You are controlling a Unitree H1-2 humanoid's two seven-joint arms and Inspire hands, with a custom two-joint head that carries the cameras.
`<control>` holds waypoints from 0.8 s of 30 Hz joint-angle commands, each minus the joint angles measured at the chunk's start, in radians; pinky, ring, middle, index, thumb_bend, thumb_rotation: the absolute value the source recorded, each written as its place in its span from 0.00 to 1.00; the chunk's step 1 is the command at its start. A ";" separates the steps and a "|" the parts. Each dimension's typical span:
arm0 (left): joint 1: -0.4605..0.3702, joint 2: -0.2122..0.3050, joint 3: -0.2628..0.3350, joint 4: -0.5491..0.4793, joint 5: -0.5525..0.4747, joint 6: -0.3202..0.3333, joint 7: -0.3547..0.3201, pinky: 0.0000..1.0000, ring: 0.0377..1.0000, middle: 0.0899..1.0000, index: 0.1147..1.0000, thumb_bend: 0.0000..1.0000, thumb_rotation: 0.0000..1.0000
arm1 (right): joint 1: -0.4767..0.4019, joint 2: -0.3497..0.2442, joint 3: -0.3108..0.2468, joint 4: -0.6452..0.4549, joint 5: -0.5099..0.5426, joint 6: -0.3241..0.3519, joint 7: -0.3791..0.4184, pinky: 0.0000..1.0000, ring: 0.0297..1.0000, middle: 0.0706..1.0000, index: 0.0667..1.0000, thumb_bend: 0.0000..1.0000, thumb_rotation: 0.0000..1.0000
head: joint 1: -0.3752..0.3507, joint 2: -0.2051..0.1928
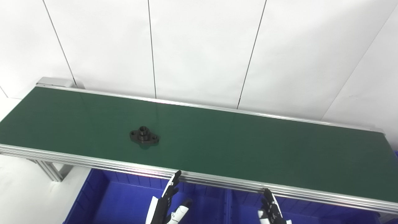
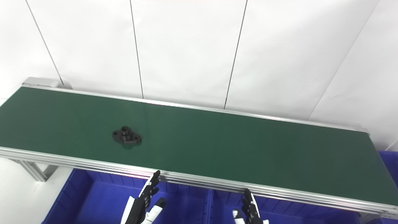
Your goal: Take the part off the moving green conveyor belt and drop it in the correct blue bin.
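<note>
A black flanged part [image 1: 144, 136] with a raised round hub and two bolt holes lies on the green conveyor belt [image 1: 236, 146], left of centre and near the front rail. My left hand [image 1: 168, 205] hovers at the bottom edge over a blue bin [image 1: 124, 202], fingers spread and holding nothing, below and to the right of the part. My right hand [image 1: 272, 211] pokes in at the bottom with straight fingers over a second blue bin [image 1: 326, 214]; only its fingertips show, with nothing in them.
The belt's aluminium front rail [image 1: 217, 182] runs between my hands and the belt. A divider [image 1: 228, 207] separates the two bins. White wall panels stand behind the belt. A leg of the frame [image 1: 49, 169] shows at the left.
</note>
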 commanded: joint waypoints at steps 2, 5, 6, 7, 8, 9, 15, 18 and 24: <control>-0.007 -0.037 -0.019 -0.002 -0.011 -0.044 0.021 0.93 0.97 0.98 0.94 0.60 0.81 | -0.004 -0.006 0.006 -0.022 -0.060 -0.063 -0.047 0.91 0.91 0.94 0.93 0.82 0.71 | -0.015 0.001; -0.014 -0.033 -0.021 0.006 -0.011 -0.044 0.025 0.94 0.97 0.98 0.94 0.59 0.83 | 0.016 0.012 -0.003 -0.086 -0.196 -0.059 -0.145 0.80 0.85 0.89 0.90 0.85 0.64 | -0.036 -0.003; -0.018 -0.031 -0.021 0.010 -0.012 -0.044 0.025 0.94 0.97 0.98 0.95 0.59 0.83 | 0.023 0.020 -0.006 -0.113 -0.233 -0.053 -0.168 0.80 0.85 0.89 0.90 0.85 0.63 | -0.044 -0.004; -0.020 -0.029 -0.022 0.012 -0.013 -0.045 0.025 0.94 0.97 0.99 0.95 0.59 0.83 | 0.031 0.027 -0.007 -0.143 -0.257 -0.043 -0.182 0.80 0.85 0.88 0.90 0.86 0.62 | -0.044 -0.004; -0.023 -0.026 -0.022 0.015 -0.014 -0.045 0.024 0.94 0.97 0.99 0.95 0.59 0.84 | 0.038 0.034 -0.007 -0.174 -0.278 -0.035 -0.194 0.80 0.85 0.88 0.90 0.88 0.62 | -0.052 -0.005; -0.025 -0.023 -0.023 0.017 -0.015 -0.045 0.023 0.94 0.97 0.99 0.95 0.59 0.84 | 0.045 0.040 -0.006 -0.212 -0.309 -0.027 -0.206 0.80 0.85 0.89 0.90 0.88 0.61 | -0.054 -0.005; -0.032 -0.011 -0.017 0.026 -0.040 -0.044 0.002 0.95 0.98 0.99 0.96 0.63 0.85 | 0.048 0.057 -0.002 -0.399 -0.478 0.033 -0.242 0.78 0.85 0.90 0.90 0.91 0.57 | -0.083 -0.002; -0.034 -0.005 -0.015 0.027 -0.054 -0.044 -0.011 0.97 0.99 1.00 0.96 0.64 0.85 | 0.034 0.053 0.000 -0.466 -0.567 0.072 -0.240 0.78 0.85 0.90 0.90 0.92 0.55 | -0.097 0.003; -0.040 0.003 -0.011 0.033 -0.042 -0.042 -0.016 1.00 1.00 1.00 0.98 0.63 0.89 | -0.016 0.047 0.003 -0.544 -0.671 0.199 -0.194 0.79 0.87 0.90 0.90 0.96 0.58 | -0.109 0.007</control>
